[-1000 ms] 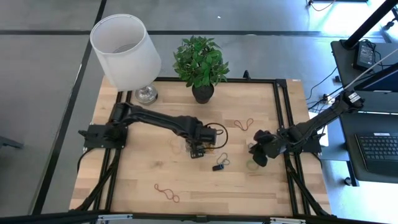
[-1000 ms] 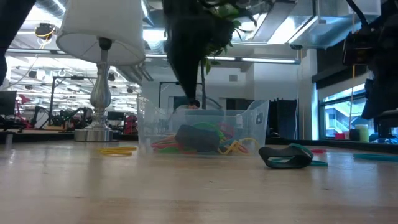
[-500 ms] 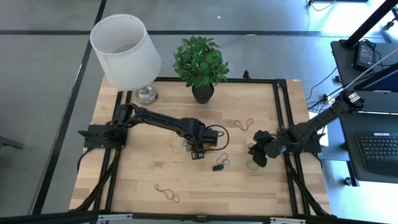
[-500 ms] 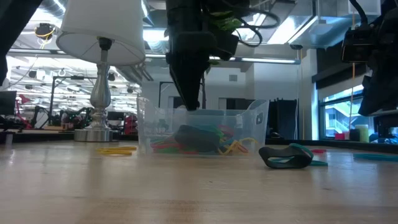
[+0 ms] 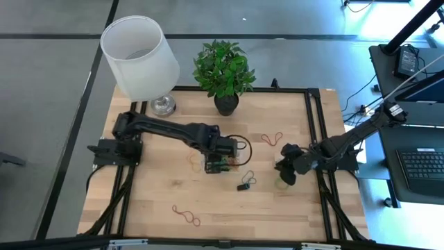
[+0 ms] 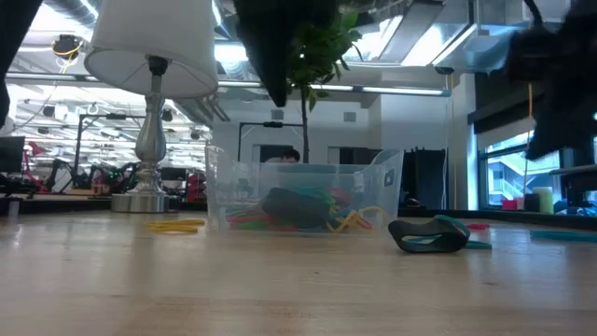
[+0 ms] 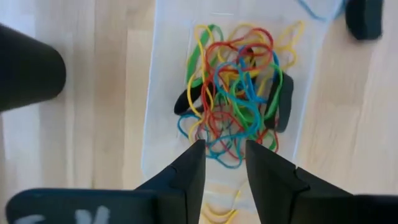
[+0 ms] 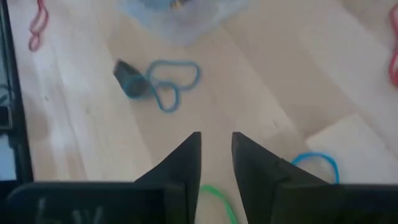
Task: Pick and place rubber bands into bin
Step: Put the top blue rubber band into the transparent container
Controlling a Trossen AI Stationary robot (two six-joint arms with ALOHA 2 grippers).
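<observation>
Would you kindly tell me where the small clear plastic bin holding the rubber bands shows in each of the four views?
High view: the small clear plastic bin sits mid-table, partly under the left gripper.
Low view: centre, on the tabletop.
Left wrist view: centre, beyond the fingertips.
Right wrist view: top edge.
Shared landmark: the dark band and grey-blue loop beside it.
</observation>
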